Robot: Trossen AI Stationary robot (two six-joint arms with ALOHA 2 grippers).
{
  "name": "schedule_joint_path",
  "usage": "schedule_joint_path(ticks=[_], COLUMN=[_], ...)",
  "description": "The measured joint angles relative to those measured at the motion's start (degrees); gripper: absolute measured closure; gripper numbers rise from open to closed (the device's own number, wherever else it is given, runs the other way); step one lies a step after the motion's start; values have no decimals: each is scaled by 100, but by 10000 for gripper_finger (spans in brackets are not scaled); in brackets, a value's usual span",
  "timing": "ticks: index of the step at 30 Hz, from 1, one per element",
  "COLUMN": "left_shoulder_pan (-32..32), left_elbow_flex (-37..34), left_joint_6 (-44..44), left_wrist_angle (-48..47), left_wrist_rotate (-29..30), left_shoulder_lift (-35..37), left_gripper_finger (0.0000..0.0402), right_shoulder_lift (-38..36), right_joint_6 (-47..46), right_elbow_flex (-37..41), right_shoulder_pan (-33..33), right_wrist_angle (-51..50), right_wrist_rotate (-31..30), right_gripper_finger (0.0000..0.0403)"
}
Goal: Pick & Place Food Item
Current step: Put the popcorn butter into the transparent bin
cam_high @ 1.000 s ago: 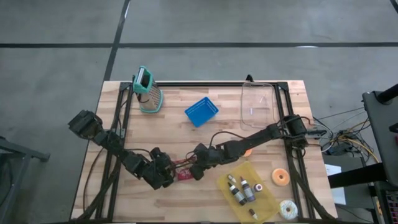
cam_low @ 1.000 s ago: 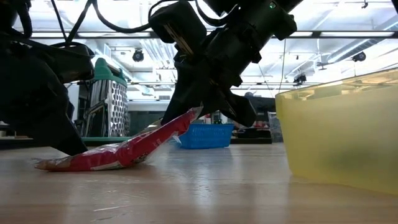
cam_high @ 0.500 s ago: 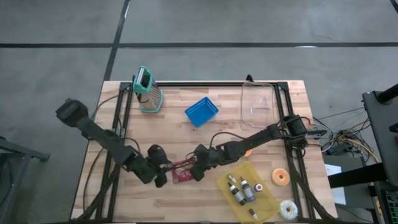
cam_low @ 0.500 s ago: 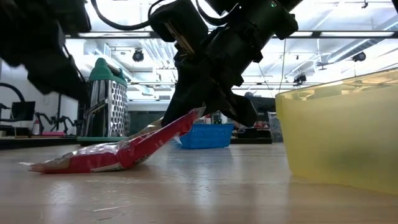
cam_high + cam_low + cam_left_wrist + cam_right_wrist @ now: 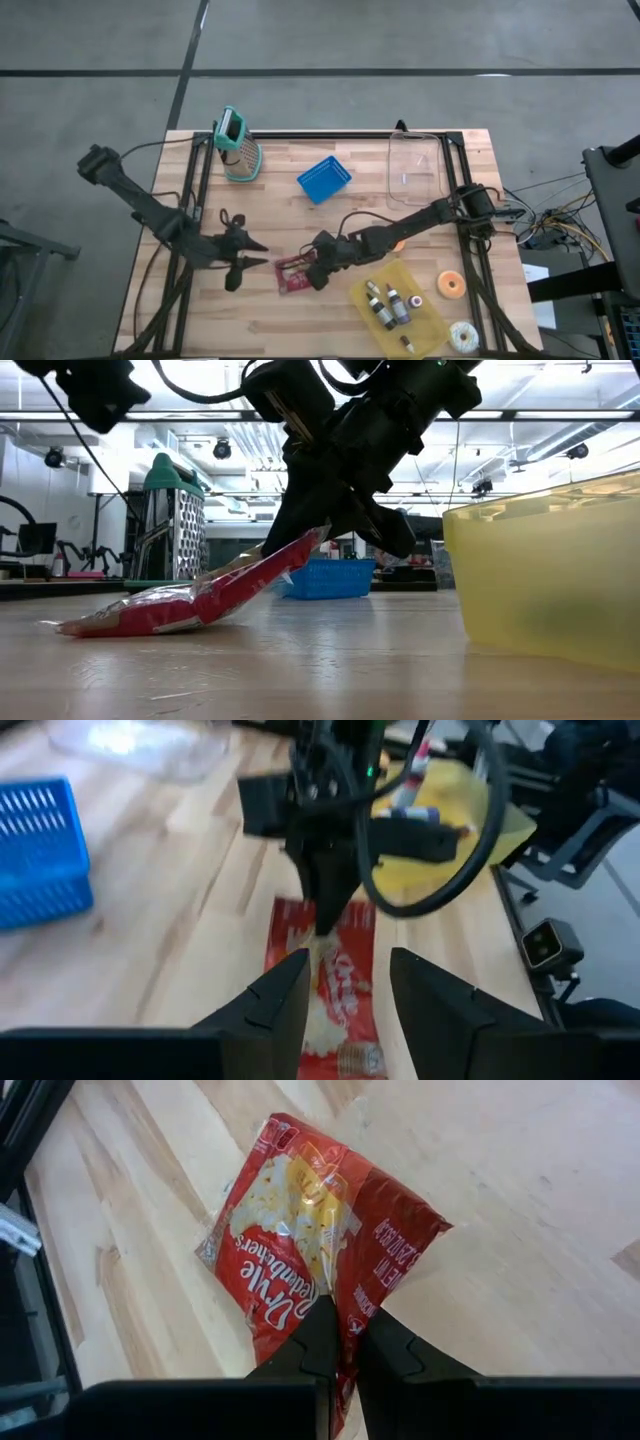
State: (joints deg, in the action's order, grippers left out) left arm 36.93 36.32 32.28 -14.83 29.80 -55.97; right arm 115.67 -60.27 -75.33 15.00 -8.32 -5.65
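A red popcorn bag [image 5: 293, 273] lies on the wooden table near its middle front. In the low view the bag [image 5: 190, 600] slopes upward to my right gripper [image 5: 322, 538], which is shut on its raised end. The right arm reaches in from the table's right side, with its gripper [image 5: 314, 272] at the bag's right end. My left gripper [image 5: 257, 254] hangs open in the air left of the bag, touching nothing. The left wrist view looks between its fingers [image 5: 345, 988] down at the bag [image 5: 335, 975]. My right gripper pinches the bag's right end edge [image 5: 343, 1302] between its two fingers. The fingers come slanting down from the table's right side. That end is raised off the table, the bag tilts, and its left end [image 5: 95, 626] rests on the wood.
A teal grater [image 5: 238, 150], a blue basket [image 5: 323, 179] and a clear container [image 5: 413, 168] stand along the far side. A yellow tray [image 5: 425, 318] with small bottles and two donuts [image 5: 452, 286] [image 5: 463, 335] sit at the front right.
My left gripper has risen from the bag's left end and drawn back toward the table's left edge, tipping closer to level. The bag stays put, its right end still raised in my right gripper and its left end on the table.
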Motion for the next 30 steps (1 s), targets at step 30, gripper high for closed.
schedule_joint_path(ticks=[30], left_shoulder_pan=[2], left_elbow_flex=[2], left_joint_6=[-229], left_wrist_angle=[-175], left_wrist_rotate=[110], left_shoulder_lift=[263], left_gripper_finger=[252], right_shoulder_lift=[-3296], right_joint_6=[-775], right_elbow_flex=[2], right_shoulder_pan=[5], right_wrist_angle=[-3959], right_wrist_rotate=[-4035], right_gripper_finger=[390])
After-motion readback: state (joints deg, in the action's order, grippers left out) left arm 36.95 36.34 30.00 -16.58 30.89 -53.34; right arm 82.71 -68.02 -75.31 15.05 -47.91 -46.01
